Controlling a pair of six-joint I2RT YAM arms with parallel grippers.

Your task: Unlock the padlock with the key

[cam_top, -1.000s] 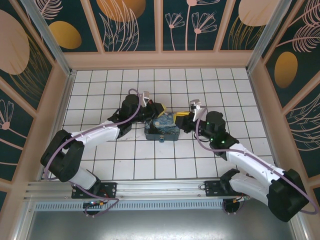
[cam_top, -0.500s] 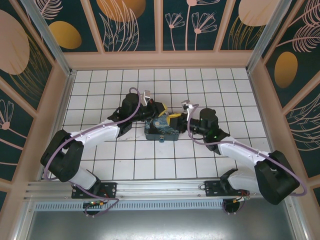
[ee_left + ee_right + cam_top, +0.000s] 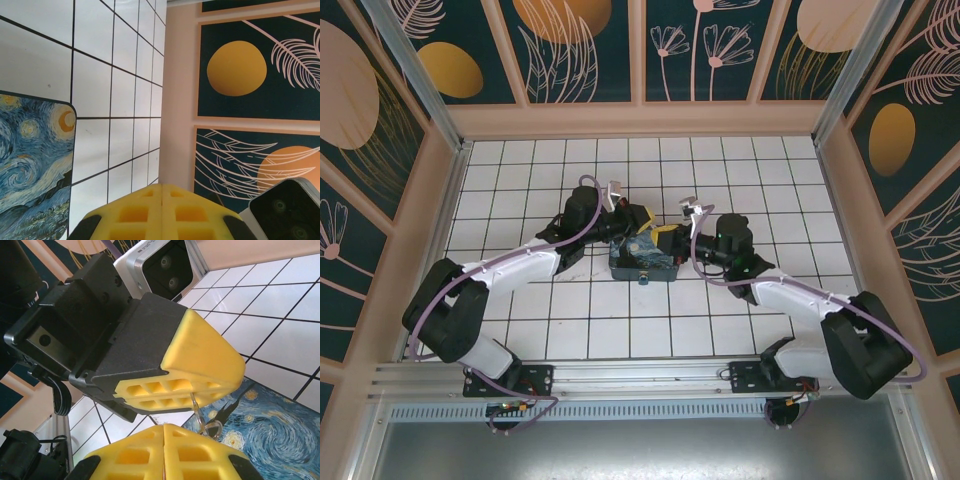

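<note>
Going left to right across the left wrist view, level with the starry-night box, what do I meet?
starry-night box → white tiled floor → pale wall strip → dark wall panel painted with pale feathers and an orange disc

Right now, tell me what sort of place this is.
Probably a purpose-built robot test enclosure, not a home or workshop: a white tiled floor with a black grid, framed wall panels printed with leaves and orange discs on three sides, and an aluminium rail along the near edge.
</note>
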